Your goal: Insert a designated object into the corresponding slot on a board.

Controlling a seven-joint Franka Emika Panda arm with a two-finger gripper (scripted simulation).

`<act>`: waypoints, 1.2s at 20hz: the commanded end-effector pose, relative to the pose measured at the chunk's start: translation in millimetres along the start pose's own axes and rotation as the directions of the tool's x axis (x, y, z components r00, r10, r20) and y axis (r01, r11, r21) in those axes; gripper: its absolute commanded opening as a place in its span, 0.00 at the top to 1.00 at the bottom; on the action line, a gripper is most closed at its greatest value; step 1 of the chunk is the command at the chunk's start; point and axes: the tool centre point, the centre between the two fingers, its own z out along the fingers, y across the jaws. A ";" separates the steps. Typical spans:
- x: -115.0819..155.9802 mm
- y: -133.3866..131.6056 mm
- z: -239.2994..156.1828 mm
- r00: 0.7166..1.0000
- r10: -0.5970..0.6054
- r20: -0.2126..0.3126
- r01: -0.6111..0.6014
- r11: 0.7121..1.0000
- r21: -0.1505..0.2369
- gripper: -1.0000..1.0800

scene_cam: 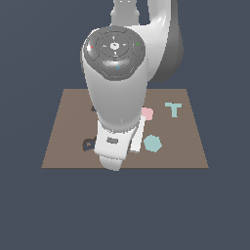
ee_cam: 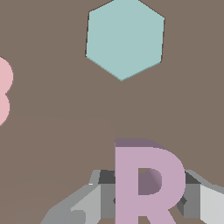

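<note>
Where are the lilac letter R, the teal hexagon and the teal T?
lilac letter R (ee_cam: pixel 131 183): wrist view, on its upright stem.
teal hexagon (ee_cam: pixel 124 39): wrist view, on the middle of its flat top face.
teal T (scene_cam: pixel 173 109): exterior view, where crossbar meets stem.

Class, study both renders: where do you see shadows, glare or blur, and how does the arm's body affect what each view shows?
Exterior view: sharp, flatly lit, with a soft highlight on the arm, which hides much of the board. Wrist view: close and crisp, no glare; a thin dark edge lines the teal hexagon, and the lilac R sits between the claw fingers, its lower part cropped.
</note>
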 end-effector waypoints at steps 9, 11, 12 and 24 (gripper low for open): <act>0.4 5.3 -0.6 0.994 0.106 0.000 -0.106 0.994 0.000 1.00; 0.4 7.2 -0.8 0.989 0.145 -0.001 -0.145 0.989 0.000 1.00; 0.3 8.3 -0.9 0.986 0.167 -0.001 -0.167 0.986 0.000 1.00; -4.5 26.9 -2.7 0.849 0.528 -0.002 -0.528 0.849 0.000 1.00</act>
